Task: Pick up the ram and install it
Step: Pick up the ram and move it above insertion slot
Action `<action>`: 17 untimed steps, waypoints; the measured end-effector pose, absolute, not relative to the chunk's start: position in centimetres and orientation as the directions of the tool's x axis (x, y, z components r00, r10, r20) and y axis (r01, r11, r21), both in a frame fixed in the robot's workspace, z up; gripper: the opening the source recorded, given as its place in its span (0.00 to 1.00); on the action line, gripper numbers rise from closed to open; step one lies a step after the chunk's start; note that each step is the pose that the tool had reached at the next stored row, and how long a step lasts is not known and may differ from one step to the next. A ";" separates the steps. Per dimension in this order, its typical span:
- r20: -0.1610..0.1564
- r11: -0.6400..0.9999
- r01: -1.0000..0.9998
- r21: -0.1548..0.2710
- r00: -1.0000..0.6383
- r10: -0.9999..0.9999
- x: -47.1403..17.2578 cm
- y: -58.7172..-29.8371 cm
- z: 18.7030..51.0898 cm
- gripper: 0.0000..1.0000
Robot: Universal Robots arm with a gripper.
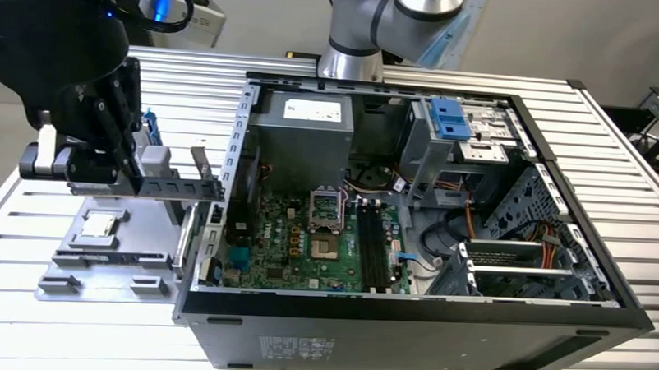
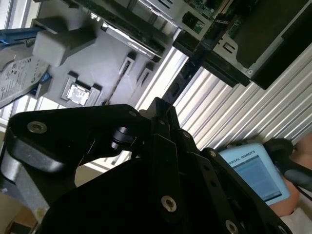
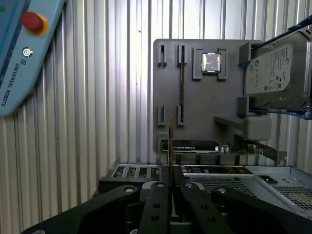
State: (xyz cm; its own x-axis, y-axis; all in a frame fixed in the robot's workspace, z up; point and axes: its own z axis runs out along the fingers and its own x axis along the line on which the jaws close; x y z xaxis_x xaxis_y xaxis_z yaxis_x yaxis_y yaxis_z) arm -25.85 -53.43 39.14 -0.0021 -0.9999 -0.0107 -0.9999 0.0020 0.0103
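Gripper: fingers nearly closed, pinching a thin board seen edge-on in the first wrist view. By its shape I take it for the ram, held on edge so it can go straight into a slot.
Computer case: lies open on its side, so the motherboard faces up within reach.
Parts tray: at nine o'clock from the case in the exterior view. The gripper hangs over it, so the ram is off the tray and not yet over the board.
Hard drive: stands on edge in its tray bracket.
Memory slots: long and black, toward three o'clock on the motherboard, apparently empty.
Processor chip: sits flat in its tray pocket.
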 end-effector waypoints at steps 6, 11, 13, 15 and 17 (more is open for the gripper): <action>-0.011 0.002 -1.000 0.010 -0.002 -1.000 -24.3 -53.4 39.1 0.00; -0.011 0.002 -1.000 0.010 -0.002 -1.000 -22.3 -53.4 39.1 0.00; -0.011 0.002 -1.000 0.010 -0.002 -1.000 -21.6 -53.4 39.1 0.00; -0.011 0.002 -1.000 0.010 -0.002 -1.000 -20.9 -53.4 39.1 0.00; -0.011 0.002 -1.000 0.010 -0.002 -1.000 -20.1 -53.4 39.1 0.00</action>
